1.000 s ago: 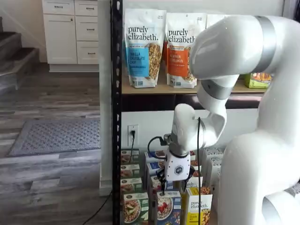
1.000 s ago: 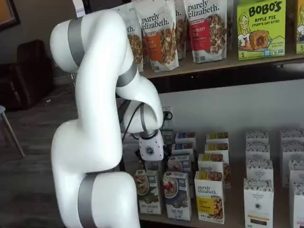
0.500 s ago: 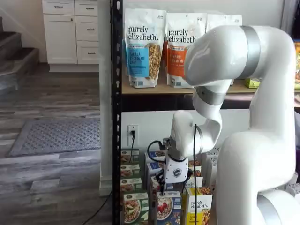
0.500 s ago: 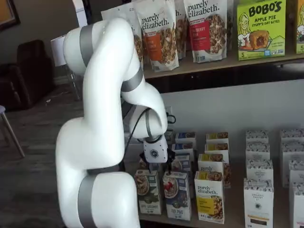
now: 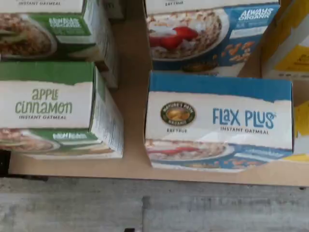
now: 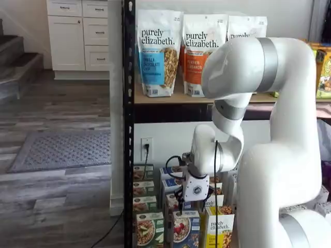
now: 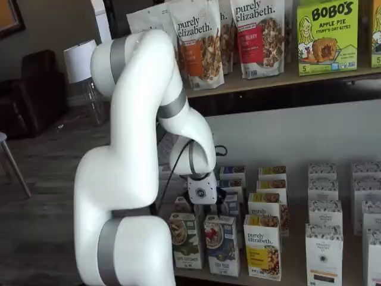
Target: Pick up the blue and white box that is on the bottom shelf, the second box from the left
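The blue and white box (image 5: 219,121) stands at the front edge of the bottom shelf (image 5: 133,96), marked "Flax Plus", with a strip of bare board between it and the green Apple Cinnamon box (image 5: 58,116) beside it, and a yellow box (image 7: 262,247) close on its other side. In both shelf views the pincer (image 7: 209,208) hangs just above and slightly behind the front row. Its fingers are parted wide.

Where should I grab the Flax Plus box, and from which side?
Take the blue and white box by its two narrow side panels near the top, coming straight down. It stands upright, with bare shelf between it and the green box, though the yellow box sits close on the other side.
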Controlling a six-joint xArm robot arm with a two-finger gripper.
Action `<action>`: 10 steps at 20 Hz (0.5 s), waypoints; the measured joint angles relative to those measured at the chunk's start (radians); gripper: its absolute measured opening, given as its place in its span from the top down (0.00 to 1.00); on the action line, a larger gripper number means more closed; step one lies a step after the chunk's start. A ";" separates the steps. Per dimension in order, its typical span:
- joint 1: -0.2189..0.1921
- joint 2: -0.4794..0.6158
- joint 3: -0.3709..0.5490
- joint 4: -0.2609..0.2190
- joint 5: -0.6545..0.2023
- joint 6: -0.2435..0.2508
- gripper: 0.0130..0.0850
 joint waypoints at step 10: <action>-0.020 0.087 -0.083 0.034 -0.023 -0.053 0.00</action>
